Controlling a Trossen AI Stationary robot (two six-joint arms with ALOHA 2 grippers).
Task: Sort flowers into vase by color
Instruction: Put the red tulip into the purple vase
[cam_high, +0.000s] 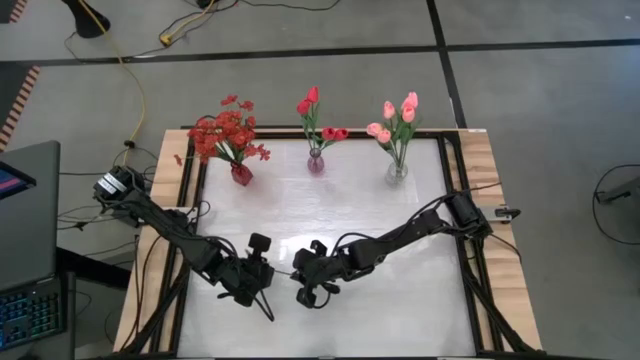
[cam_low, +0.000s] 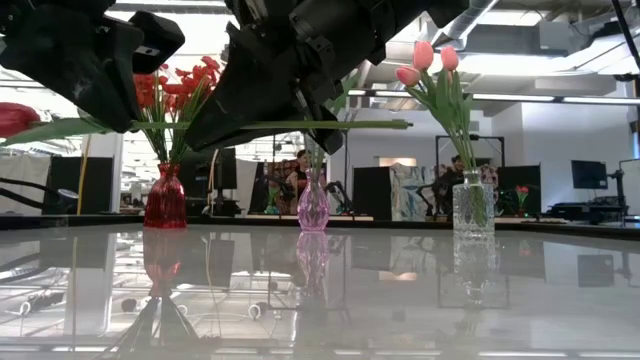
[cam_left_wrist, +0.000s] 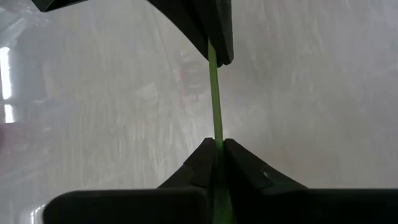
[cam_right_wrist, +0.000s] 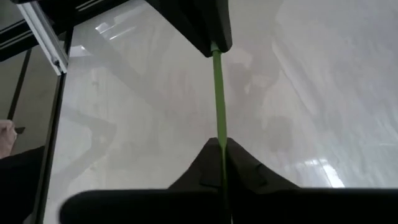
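Stem: a thin green flower stem (cam_left_wrist: 214, 93) runs level between the two grippers, off the desk, over its near middle; in the low view a red bud at its far left end and a long leaf show.
Left gripper: left gripper (cam_left_wrist: 216, 148) has its jaws together, clamped on the stem.
Right gripper: right gripper (cam_right_wrist: 221, 146) also has its jaws clamped on the same stem, just beside the left one, so both arms grip it at once.
Handling: I judge it light, thin and springy, with a slick plastic skin; a grip on the bare stem, away from leaf and bud, suits best. It may bend or twist if the two arms pull apart.
Vases: red vase (cam_high: 241, 173) with red blossom sprays, purple vase (cam_high: 315, 163) with red tulips, clear vase (cam_high: 397, 170) with pink tulips, in a row along the far edge of the desk (cam_high: 400, 300).
Likely goal: the purple vase, if the bud is red.
Room: the glossy desk between arms and vases is open; the necks are narrow, the vases look easy to tip, and they stand near the far rim.
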